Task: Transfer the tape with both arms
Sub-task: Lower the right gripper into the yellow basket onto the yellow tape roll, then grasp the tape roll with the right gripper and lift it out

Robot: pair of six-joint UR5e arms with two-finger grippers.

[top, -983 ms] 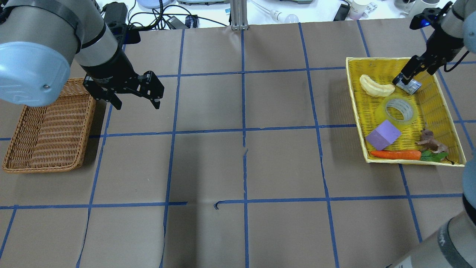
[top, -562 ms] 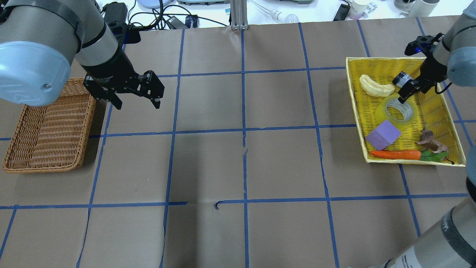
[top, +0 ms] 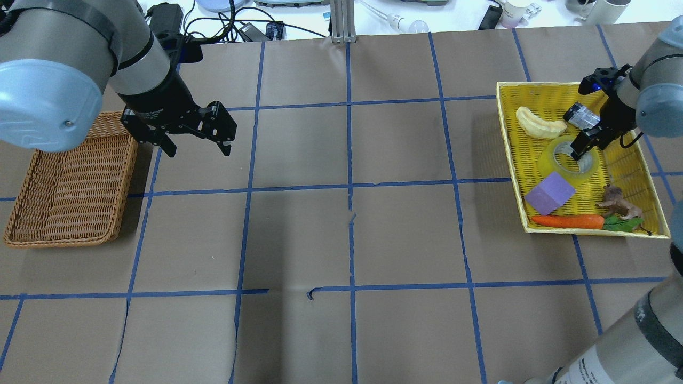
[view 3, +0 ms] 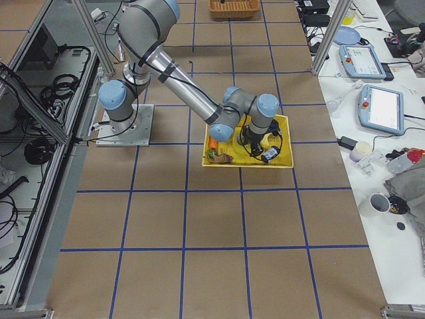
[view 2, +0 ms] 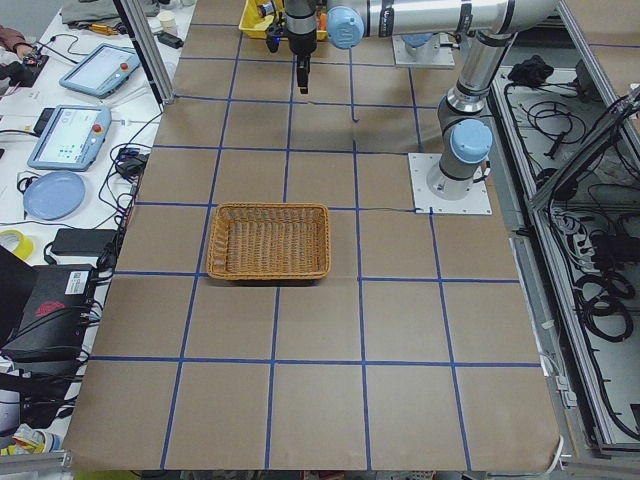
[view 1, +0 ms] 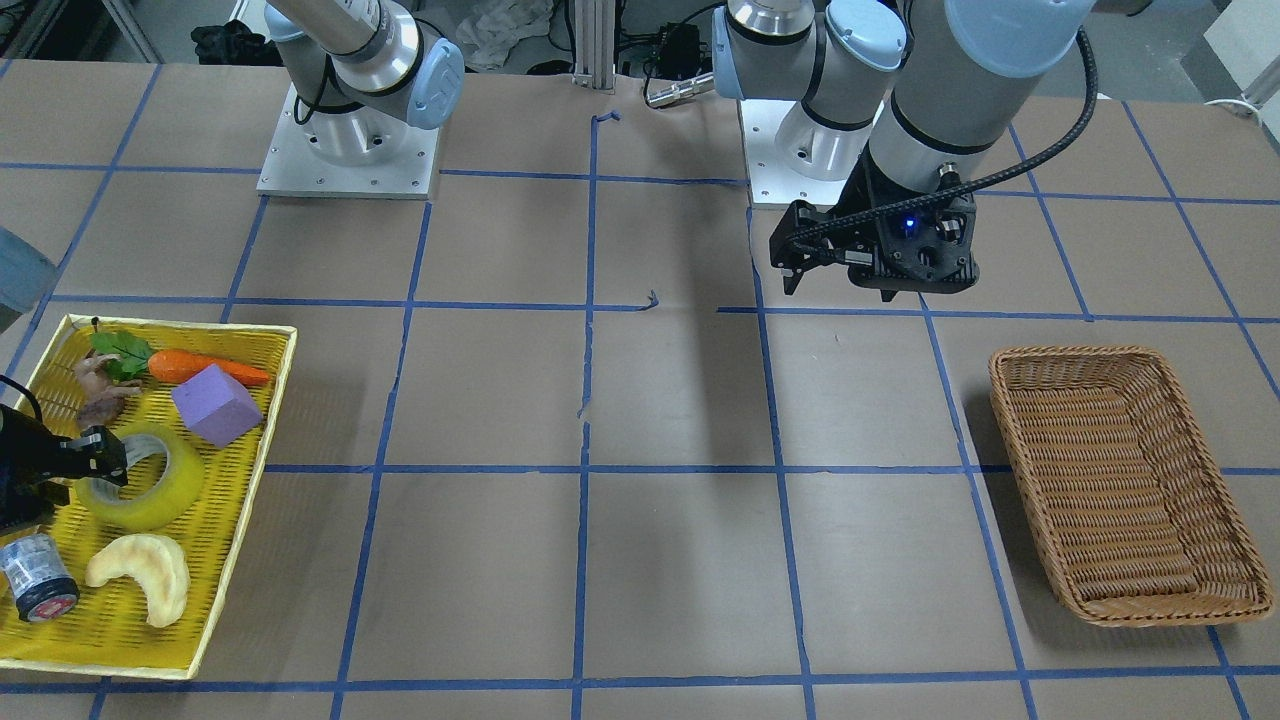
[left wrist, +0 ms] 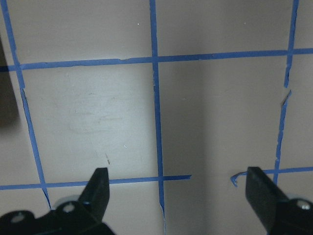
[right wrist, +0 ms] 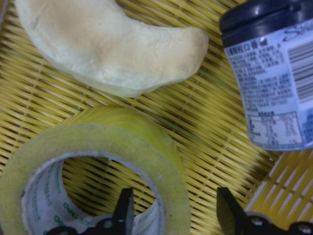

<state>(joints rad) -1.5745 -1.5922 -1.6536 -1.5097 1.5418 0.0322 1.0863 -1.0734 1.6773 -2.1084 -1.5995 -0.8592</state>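
- The tape [top: 548, 161] lies flat in the middle of the yellow woven tray [top: 504, 133], toward the table's [top: 347, 240] 3 o'clock edge in the overhead view.
- The right tool [top: 579, 151] is spread wider than the roll's wall and straddles it at 1 o'clock, one finger in the core, one outside.
- Around the tape: crescent pastry [top: 539, 124] at 11 o'clock, labelled canister [top: 580, 114] at 1, purple block [top: 549, 193] at 7.
- The left tool [top: 198, 149] hangs wide apart above the table, at 3 o'clock of the wicker basket [top: 69, 181].
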